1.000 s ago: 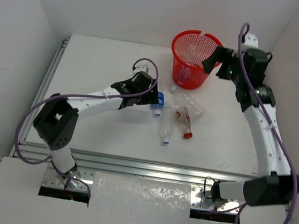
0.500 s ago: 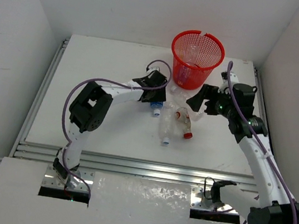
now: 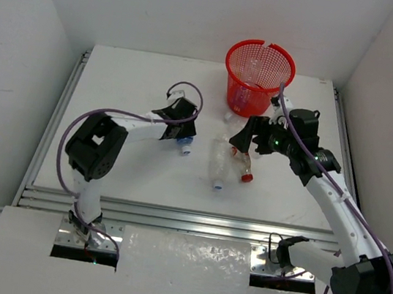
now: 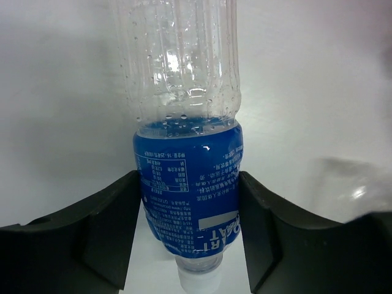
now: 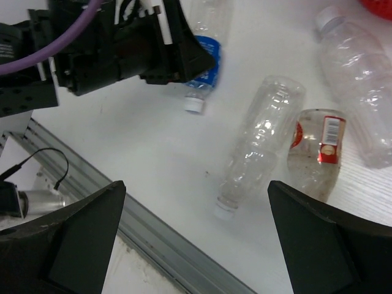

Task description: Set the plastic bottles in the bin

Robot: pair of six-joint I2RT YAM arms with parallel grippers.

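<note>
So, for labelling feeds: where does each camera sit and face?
Top external: above, behind the bases, looking down on the table; both arms show.
Left wrist: looks along the left claw at the blue-label bottle it grips.
Right wrist: looks down past the open right claw at loose bottles.
All share the blue-label bottle.

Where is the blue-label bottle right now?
The blue-label bottle is gripped by the left gripper, left of centre in the top view; other bottles lie to its right, in front of the bin.
</note>
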